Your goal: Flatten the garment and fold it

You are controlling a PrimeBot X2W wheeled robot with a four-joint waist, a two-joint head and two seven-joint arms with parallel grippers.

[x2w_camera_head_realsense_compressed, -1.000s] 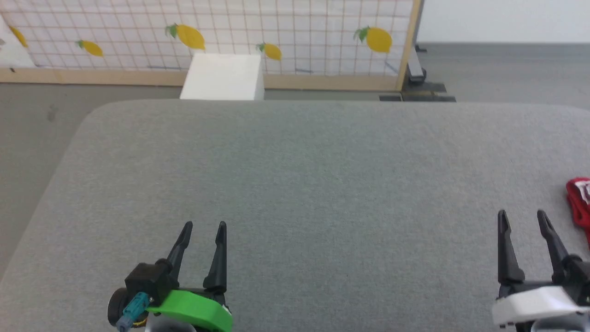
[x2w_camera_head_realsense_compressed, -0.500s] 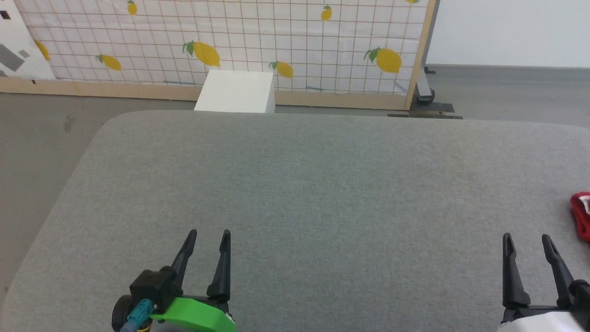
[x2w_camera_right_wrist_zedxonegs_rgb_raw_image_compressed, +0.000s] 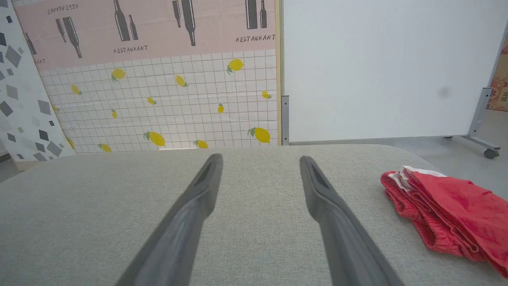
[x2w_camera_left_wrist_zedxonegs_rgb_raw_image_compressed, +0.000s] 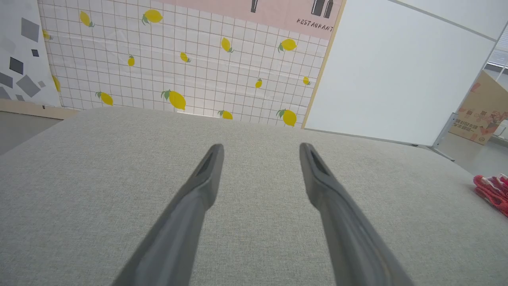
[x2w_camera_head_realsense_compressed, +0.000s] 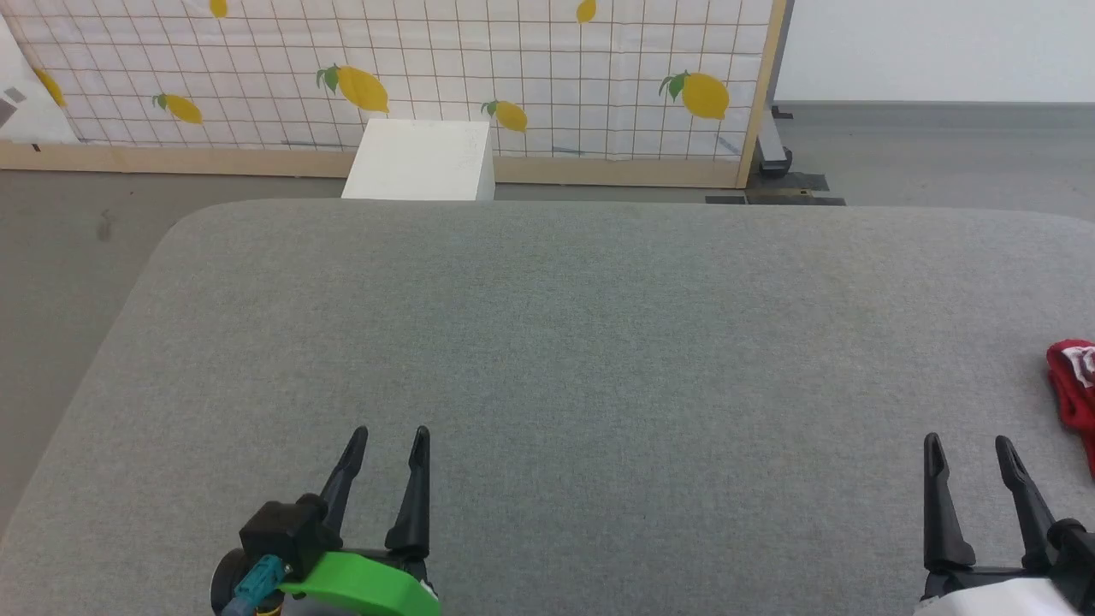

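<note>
In the head view you have the left gripper low on the left and the right gripper low on the right. Both are over the grey tabletop, jaws apart and holding nothing. The garment, red and folded, lies at the picture's right edge, near the right gripper but clear of it. In the left wrist view your jaws stand wide, with the garment well off to the right. In the right wrist view the jaws stand wide too, and the garment lies folded in layers near them on the right, with white trim showing at its far end.
</note>
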